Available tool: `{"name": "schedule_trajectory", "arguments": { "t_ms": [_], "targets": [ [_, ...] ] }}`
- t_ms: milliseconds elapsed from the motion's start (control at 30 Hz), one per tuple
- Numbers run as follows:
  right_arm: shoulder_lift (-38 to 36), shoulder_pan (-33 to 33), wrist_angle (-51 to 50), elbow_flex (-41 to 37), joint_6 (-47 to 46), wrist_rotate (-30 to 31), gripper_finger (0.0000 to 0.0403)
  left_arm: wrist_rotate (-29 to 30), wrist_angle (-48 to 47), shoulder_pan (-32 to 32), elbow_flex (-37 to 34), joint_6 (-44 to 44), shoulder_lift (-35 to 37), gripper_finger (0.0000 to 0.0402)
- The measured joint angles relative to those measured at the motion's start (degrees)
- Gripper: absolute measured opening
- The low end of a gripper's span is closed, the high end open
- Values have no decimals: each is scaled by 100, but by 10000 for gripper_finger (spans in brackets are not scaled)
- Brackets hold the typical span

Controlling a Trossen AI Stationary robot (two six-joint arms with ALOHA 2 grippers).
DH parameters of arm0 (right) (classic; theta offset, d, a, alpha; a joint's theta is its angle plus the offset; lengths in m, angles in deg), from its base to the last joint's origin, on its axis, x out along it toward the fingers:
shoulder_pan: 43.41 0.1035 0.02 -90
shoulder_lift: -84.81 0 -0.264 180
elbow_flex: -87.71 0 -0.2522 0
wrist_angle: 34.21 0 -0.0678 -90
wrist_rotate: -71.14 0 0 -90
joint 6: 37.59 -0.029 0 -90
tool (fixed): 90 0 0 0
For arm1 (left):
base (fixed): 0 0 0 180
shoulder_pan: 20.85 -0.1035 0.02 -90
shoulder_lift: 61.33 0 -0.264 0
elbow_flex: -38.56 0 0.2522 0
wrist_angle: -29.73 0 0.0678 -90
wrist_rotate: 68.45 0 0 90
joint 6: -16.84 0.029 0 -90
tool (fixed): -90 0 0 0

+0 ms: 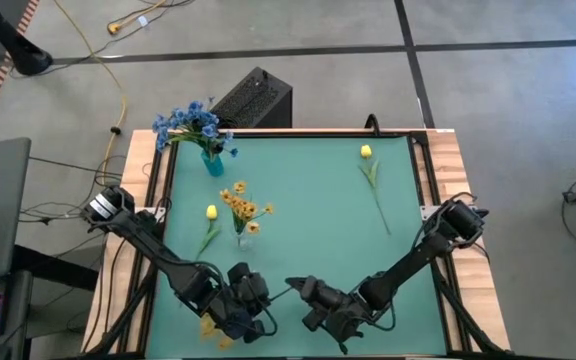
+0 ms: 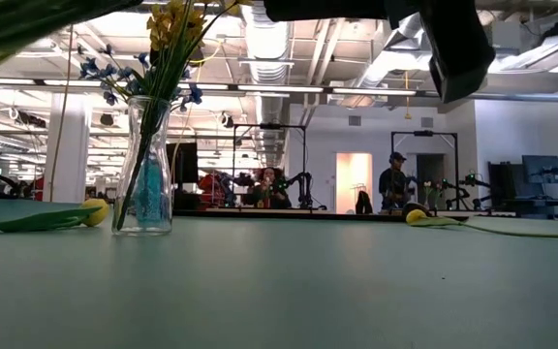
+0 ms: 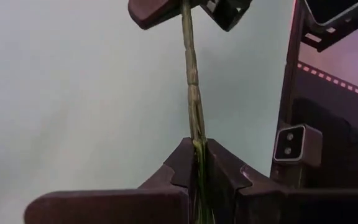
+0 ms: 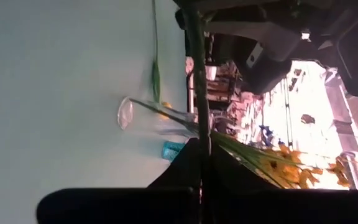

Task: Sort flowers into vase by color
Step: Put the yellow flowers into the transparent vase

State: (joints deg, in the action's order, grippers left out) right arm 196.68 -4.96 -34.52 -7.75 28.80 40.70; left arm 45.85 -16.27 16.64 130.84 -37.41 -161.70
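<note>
My two grippers meet near the table's front edge, both shut on one yellow flower's green stalk (image 1: 280, 291). My left gripper (image 1: 266, 296) has the blossom side; yellow blossoms (image 1: 213, 330) show under that arm. My right gripper (image 1: 294, 288) has the stalk's free end. A blue spray stands in a blue vase (image 1: 211, 160) at the far left. A yellow spray stands in a clear vase (image 1: 243, 215). One yellow bud stem (image 1: 210, 226) lies beside the clear vase, another (image 1: 372, 180) at the far right. My left gripper pinches the green stalk (image 3: 197, 134) between its two fingers (image 3: 219, 171). From the fingertips the stalk runs straight on to my right gripper (image 3: 185, 9), clear of the table. The blossom end lies behind the fingers, out of the wrist view. My right gripper pinches the same stalk (image 4: 199, 118) near its free end between its two fingers, coming in nearly level from the table's right. The stalk runs straight on to my left gripper (image 4: 194, 6), held clear of the green table top.
The green mat (image 1: 308, 220) has raised wooden rails left and right. A black box (image 1: 253, 98) stands behind the far edge. In the low view the clear vase (image 2: 146, 165) stands at the left, and people and other robots show in the room behind.
</note>
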Motion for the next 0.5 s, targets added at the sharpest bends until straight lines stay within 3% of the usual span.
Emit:
{"name": "schedule_trajectory", "arguments": {
  "t_ms": [233, 500],
  "targets": [
    [0, 17, -61, -4, -1493, -416, 27, 73, 66, 78, 0, 513, 0, 34],
    [0, 55, -559, -2, -2939, -1199, 27, 254, 486, 91, 0, 1167, 0, 146]
  ]
}}
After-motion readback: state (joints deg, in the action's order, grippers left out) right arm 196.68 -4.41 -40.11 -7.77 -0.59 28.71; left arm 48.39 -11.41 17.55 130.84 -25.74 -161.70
